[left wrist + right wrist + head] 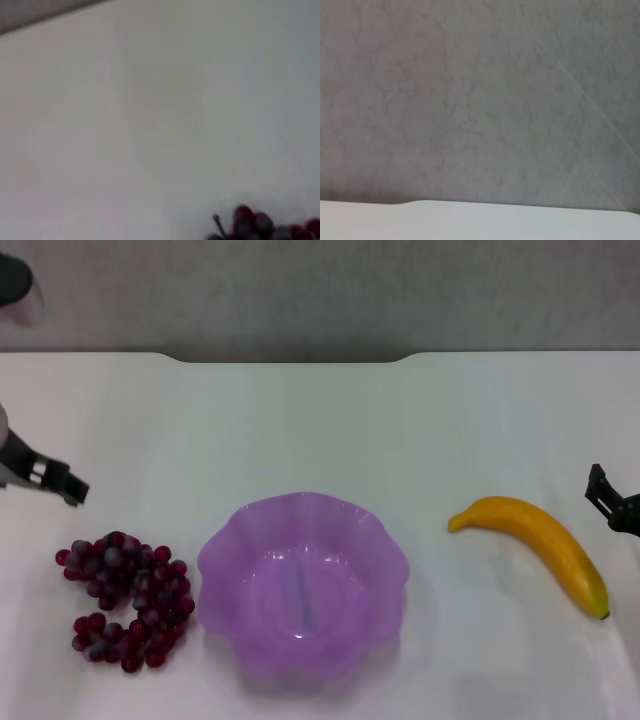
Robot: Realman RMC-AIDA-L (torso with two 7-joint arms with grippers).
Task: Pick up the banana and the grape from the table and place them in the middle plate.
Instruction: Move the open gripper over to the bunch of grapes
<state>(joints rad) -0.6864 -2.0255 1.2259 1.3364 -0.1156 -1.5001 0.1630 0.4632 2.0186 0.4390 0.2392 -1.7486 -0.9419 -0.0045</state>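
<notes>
Purple and wavy, the middle plate (302,585) sits on the white desk (320,430), with nothing in it yet. Grapes (127,598) lie just beside it on the left, a banana (537,544) well off to the right. Each fruit waits near one arm. Left pincer (68,486) hangs above the grapes, right pincer (612,502) near the banana. I cannot tell if they are wide or clenched.
</notes>
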